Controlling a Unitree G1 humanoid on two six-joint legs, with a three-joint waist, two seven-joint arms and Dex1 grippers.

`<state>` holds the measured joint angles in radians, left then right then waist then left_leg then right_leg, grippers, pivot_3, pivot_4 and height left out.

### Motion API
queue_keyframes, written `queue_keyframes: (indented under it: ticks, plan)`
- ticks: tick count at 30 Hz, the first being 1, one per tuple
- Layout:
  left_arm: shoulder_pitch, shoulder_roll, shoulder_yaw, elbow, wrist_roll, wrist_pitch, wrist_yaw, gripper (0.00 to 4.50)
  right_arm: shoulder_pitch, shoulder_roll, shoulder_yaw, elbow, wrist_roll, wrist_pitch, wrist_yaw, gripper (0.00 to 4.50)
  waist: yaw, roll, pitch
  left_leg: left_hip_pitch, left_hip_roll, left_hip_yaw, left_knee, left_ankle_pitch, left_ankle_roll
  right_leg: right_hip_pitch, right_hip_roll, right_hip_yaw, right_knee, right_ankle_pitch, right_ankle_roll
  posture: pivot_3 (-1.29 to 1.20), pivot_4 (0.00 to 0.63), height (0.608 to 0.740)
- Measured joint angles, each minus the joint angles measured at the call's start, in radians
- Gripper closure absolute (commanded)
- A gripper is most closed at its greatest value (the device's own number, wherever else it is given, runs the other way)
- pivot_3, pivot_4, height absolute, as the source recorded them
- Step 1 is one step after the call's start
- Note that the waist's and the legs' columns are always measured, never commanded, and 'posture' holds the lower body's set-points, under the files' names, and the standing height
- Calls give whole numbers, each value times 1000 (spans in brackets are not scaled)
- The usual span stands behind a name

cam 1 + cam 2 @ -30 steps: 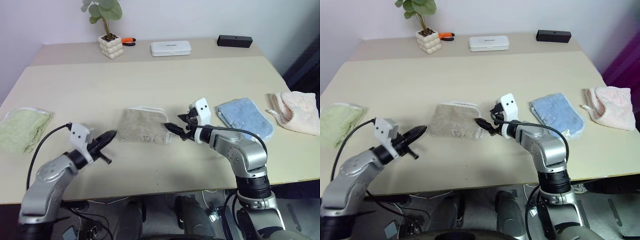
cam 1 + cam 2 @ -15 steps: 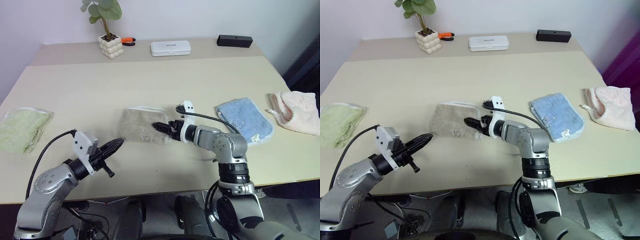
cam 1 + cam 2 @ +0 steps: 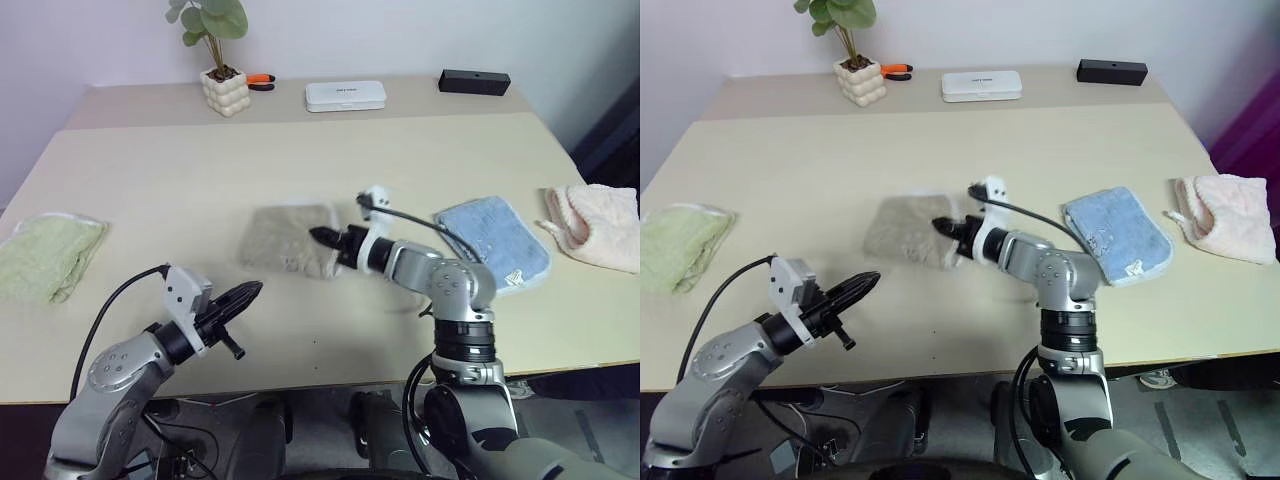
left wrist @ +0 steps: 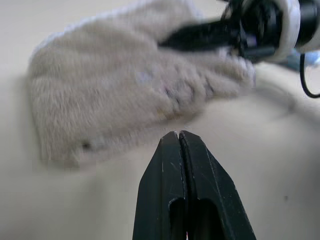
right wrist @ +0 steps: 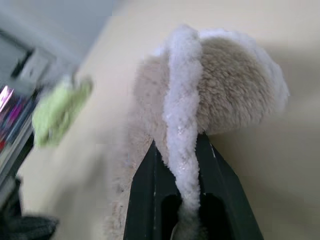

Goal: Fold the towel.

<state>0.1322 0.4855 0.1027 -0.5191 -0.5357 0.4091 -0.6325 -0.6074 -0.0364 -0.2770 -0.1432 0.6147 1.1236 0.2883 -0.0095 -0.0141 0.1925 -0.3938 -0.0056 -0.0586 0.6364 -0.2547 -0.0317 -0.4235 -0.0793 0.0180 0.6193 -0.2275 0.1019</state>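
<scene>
The beige towel (image 3: 285, 240) lies folded at the middle of the table (image 3: 300, 160). My right gripper (image 3: 322, 238) is shut on the towel's right edge and lifts it; in the right wrist view the white piped edging (image 5: 182, 135) runs between the two black fingers (image 5: 145, 195). My left gripper (image 3: 250, 292) hovers near the table's front edge, in front of and to the left of the towel, shut with nothing in it. Seen from the left wrist, its closed fingertips (image 4: 176, 140) point at the towel (image 4: 125, 100).
A pale green cloth (image 3: 45, 255) lies at the left edge, a light blue cloth (image 3: 495, 238) right of the towel, a pink cloth (image 3: 600, 225) at the far right. At the back stand a potted plant (image 3: 220, 60), a white case (image 3: 344, 95) and a black box (image 3: 473, 81).
My right gripper moved in over the towel's right edge, shut on it and rose. My left gripper drifted to the right, still shut.
</scene>
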Motion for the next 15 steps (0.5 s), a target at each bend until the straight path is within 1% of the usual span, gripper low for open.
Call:
queue_keyframes:
  ticks: [3, 6, 10, 12, 15]
  plan:
    - [-66, -17, -30, 18, -1, 13, 2, 4500, -37, -76, -168, -72, 44, -20, -83, 4457, -4, 0, 0, 0, 0, 1, 0, 0, 0, 0, 0, 0, 0, 0, 0, 0, 150, 738]
    - [-130, -32, -71, 66, 1, 19, -11, 4500, -78, -146, -332, -96, 104, -18, -181, 4457, -7, 0, 0, 1, 0, 1, -2, 0, 0, 0, 0, 0, 0, 0, 1, 0, 150, 738]
    - [-230, -55, -121, 142, 4, 18, -40, 4500, -80, -180, -533, -100, 179, 14, -354, 4457, -10, 1, 0, 2, 0, 1, -4, 0, 0, 0, 1, 0, 1, 0, 1, 0, 150, 738]
    - [-250, -59, -132, 167, 6, 18, -52, 4500, -46, -179, -593, -108, 212, 45, -424, 4457, -12, 1, -1, 2, 1, 1, -5, 0, 0, 0, 1, 1, 1, 0, 1, 0, 150, 738]
    - [-274, -61, -142, 207, 21, 13, -73, 4500, 98, -138, -692, -182, 297, 118, -528, 4457, -4, 2, -1, 2, 1, 0, -5, 0, 1, 0, 1, 0, 1, 0, 1, 0, 150, 738]
